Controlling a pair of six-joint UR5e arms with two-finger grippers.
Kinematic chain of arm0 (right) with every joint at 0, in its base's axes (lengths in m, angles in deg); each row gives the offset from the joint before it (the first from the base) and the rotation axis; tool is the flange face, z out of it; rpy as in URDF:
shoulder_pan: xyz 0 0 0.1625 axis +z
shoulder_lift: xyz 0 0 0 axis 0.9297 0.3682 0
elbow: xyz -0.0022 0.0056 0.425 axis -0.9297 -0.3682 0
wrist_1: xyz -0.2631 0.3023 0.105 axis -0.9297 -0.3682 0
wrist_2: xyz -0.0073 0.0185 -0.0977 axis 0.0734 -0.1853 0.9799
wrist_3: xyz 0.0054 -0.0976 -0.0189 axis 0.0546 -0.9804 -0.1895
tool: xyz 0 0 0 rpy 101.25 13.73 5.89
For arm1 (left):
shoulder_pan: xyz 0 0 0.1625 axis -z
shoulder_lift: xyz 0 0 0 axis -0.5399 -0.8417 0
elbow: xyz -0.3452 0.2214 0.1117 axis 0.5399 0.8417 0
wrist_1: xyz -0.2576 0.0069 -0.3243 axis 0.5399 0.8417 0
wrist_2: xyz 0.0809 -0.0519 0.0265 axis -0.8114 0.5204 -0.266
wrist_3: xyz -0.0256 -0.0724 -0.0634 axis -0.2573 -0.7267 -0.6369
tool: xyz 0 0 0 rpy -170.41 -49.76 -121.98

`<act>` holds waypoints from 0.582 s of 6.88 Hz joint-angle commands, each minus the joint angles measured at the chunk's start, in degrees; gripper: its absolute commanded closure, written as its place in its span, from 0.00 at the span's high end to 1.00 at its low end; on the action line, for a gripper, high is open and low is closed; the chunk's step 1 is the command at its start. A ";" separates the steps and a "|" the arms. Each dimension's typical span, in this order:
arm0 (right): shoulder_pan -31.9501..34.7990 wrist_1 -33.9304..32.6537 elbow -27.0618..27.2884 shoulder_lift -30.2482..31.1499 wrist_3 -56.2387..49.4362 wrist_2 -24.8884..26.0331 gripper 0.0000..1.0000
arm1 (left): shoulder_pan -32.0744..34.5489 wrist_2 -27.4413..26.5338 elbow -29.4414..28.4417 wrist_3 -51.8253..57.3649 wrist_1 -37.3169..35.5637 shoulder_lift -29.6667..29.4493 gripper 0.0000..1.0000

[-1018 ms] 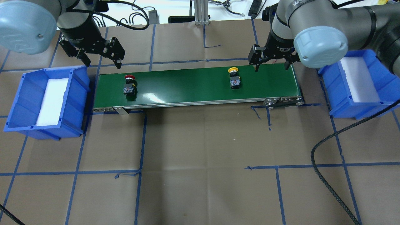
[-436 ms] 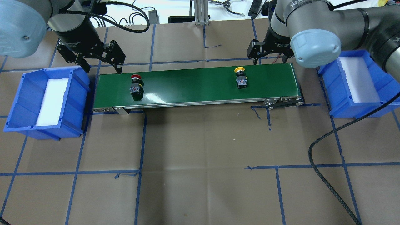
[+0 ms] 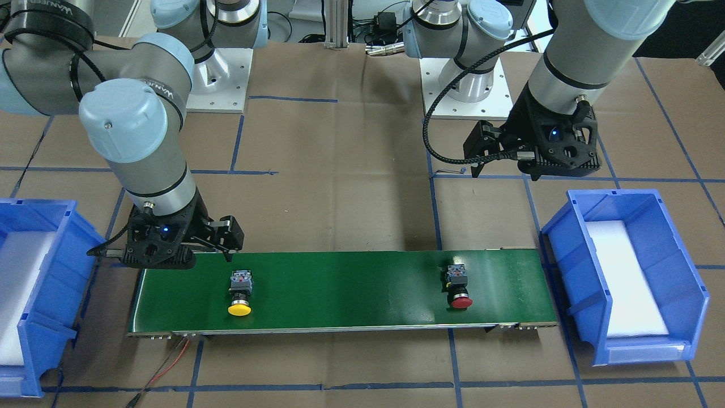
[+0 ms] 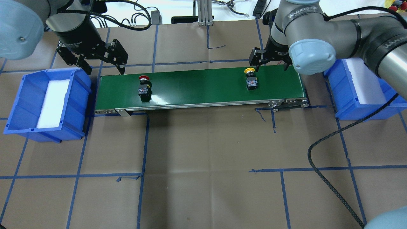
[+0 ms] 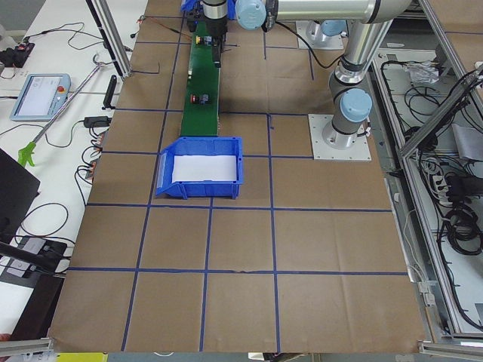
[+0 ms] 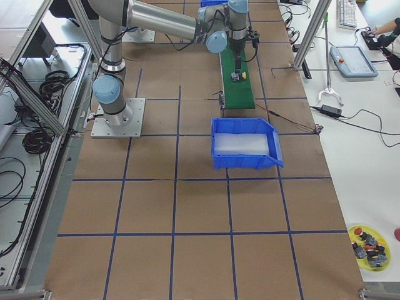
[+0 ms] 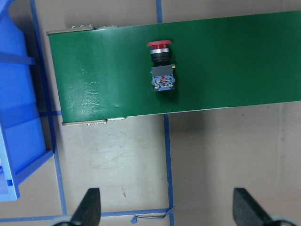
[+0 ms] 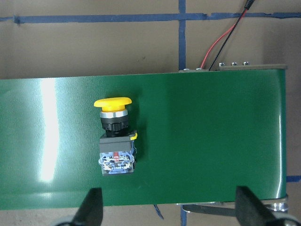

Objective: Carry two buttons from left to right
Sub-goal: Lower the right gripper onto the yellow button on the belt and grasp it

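The red button (image 4: 144,86) lies on its side on the left part of the green conveyor belt (image 4: 197,86). The yellow button (image 4: 251,79) lies on its right part. In the front-facing view the red button (image 3: 459,283) is at the right and the yellow button (image 3: 240,292) at the left. My left gripper (image 4: 104,68) is open and empty above the belt's far left corner, left of the red button (image 7: 162,70). My right gripper (image 4: 270,65) is open and empty over the belt's far edge, just right of the yellow button (image 8: 115,141).
A blue bin (image 4: 81,98) with a white foam liner stands off the belt's left end, and another blue bin (image 4: 345,98) off its right end. A black cable (image 4: 321,178) loops over the table at the right front. A red wire (image 3: 170,362) trails from the belt's right end.
Both buttons have moved to the right along the belt. My right gripper has moved down and is now closer to the yellow button. My left gripper has shifted only slightly.
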 commanded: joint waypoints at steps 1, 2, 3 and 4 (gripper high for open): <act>-0.08 -0.77 -0.66 -4.81 2.44 -0.01 1.00 | 0.90 -0.35 1.62 -2.25 0.08 2.00 1.00; 0.00 -0.86 -0.75 -5.44 2.53 -0.01 1.00 | 1.00 -0.27 4.16 -1.99 -1.06 3.06 1.00; 0.00 -0.86 -0.66 -5.97 2.53 -0.01 1.00 | 0.91 -0.36 4.01 -1.90 -1.50 2.90 1.00; 0.00 -0.86 -0.84 -7.10 2.53 -0.01 1.00 | 0.91 -0.36 3.05 -1.99 -1.51 2.29 1.00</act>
